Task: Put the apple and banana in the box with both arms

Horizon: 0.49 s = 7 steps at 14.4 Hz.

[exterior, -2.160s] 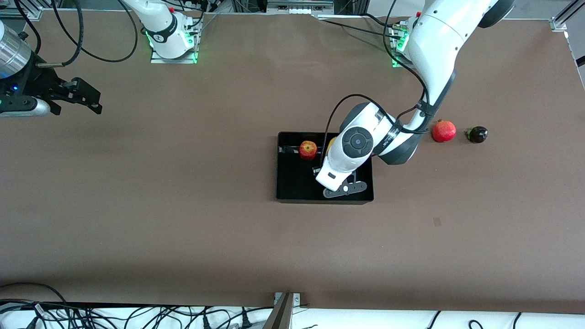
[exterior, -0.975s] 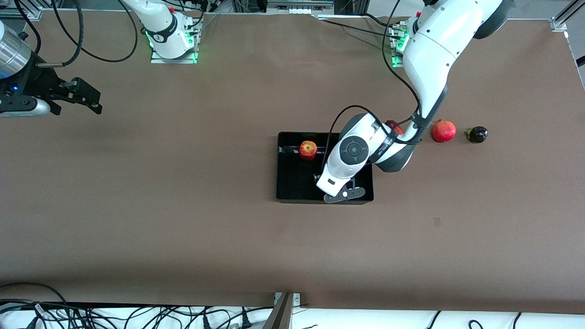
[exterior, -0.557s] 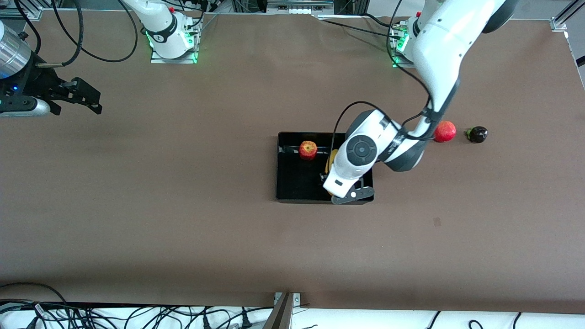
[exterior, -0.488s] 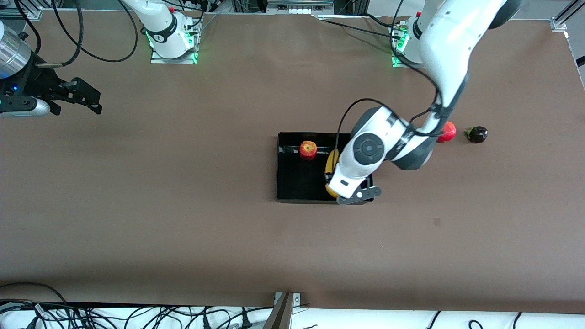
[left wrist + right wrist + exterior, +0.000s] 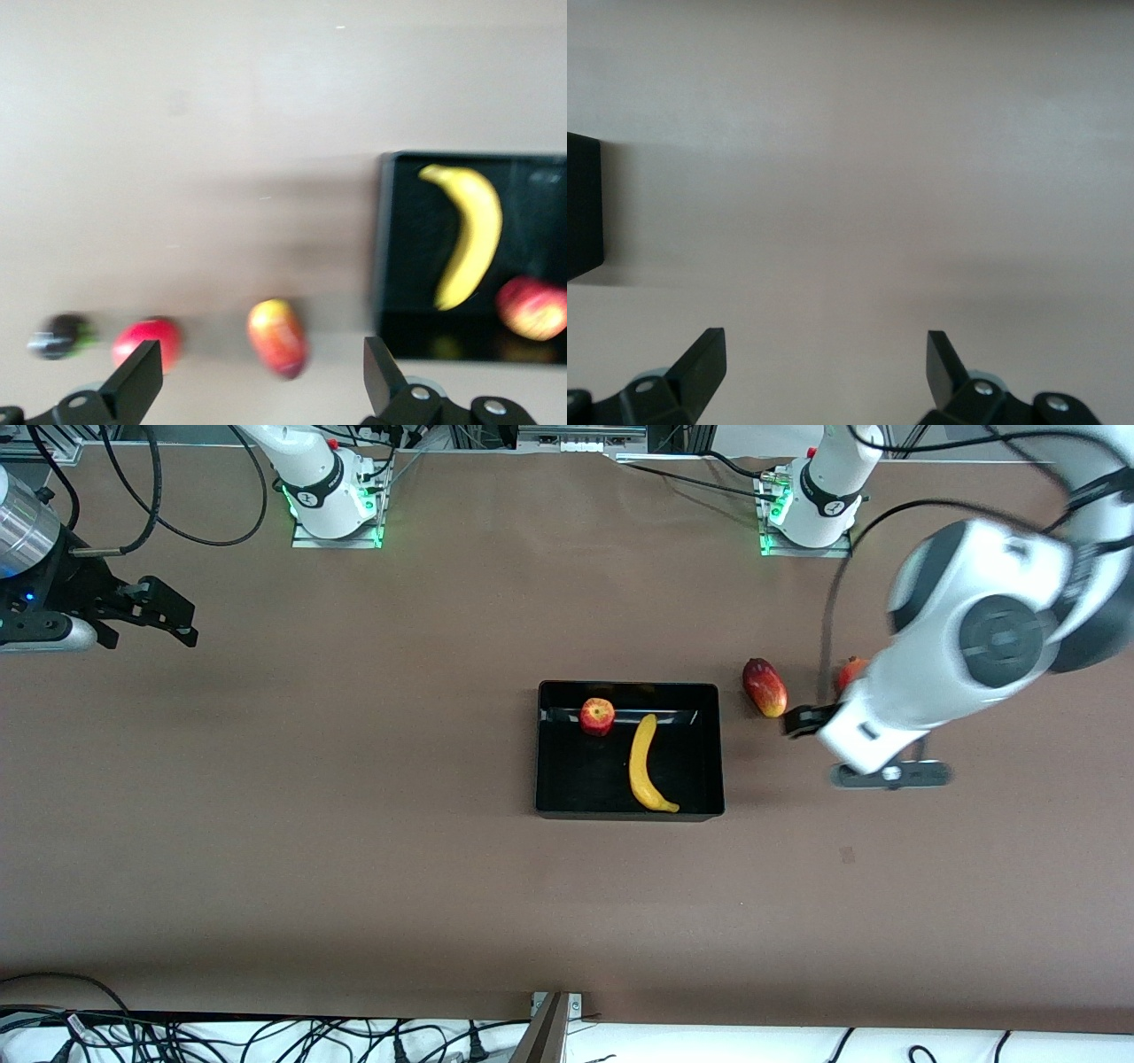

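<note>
Seen from the front: banana [image 5: 648,766] lay in the box [image 5: 558,797], nearest the camera; apple [image 5: 597,716] lay in it too, farther off, just beside the banana's far tip. Mango-like fruit [image 5: 764,687] sat on the tabletop [image 5: 354,850] toward the left arm's end, apart from the box. Red round fruit [image 5: 849,670] peeked out half hidden by the left arm. Left claw [image 5: 877,766] hung over bare tabletop, empty. Right claw [image 5: 159,615] waited over the right arm's end.

Shown by the left wrist alone: left claw [image 5: 257,381] fingers spread apart, plus a dark small fruit [image 5: 58,335]. Shown by the right wrist alone: right claw [image 5: 824,367] fingers spread, empty.
</note>
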Motion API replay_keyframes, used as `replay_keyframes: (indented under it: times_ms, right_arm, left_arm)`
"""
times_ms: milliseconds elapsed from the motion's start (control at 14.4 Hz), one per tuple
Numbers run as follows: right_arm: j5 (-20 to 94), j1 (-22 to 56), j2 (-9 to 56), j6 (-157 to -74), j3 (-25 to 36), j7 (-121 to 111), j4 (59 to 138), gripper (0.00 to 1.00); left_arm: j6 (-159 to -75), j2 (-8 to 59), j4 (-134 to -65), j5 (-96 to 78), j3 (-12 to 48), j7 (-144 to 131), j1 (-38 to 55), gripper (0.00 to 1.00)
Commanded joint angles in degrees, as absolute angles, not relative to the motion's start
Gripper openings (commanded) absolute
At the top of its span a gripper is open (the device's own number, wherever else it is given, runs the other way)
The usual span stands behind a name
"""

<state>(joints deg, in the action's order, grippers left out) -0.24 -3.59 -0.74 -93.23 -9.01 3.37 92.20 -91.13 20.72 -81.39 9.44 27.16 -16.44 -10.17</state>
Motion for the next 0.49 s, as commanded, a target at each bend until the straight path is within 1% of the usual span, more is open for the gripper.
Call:
replay_keyframes:
  times_ms: [0, 139, 279, 418]
  right_arm:
    - [-1.0, -3.7, -0.4, -93.0, -9.3, 3.1, 91.3, 1.00]
    - [-1.0, -3.7, -0.4, -93.0, -9.3, 3.1, 91.3, 1.00]
    - [-1.0, -3.7, -0.4, -93.0, -9.3, 3.1, 91.3, 1.00]
    - [-1.0, -3.7, -0.4, -93.1, -9.3, 3.1, 91.3, 1.00]
  left_arm:
    - [-89.0, 14.8, -83.8, 8.3, 25.4, -3.9, -14.5, 1.00]
    - [-87.6, 10.8, -83.8, 8.0, 17.9, 4.5, -12.2, 1.00]
    - [-85.7, 7.1, -83.8, 6.9, 7.9, 13.1, -6.7, 1.00]
    - [-85.0, 4.1, -83.9, 4.1, -2.5, 15.4, -0.3, 1.00]
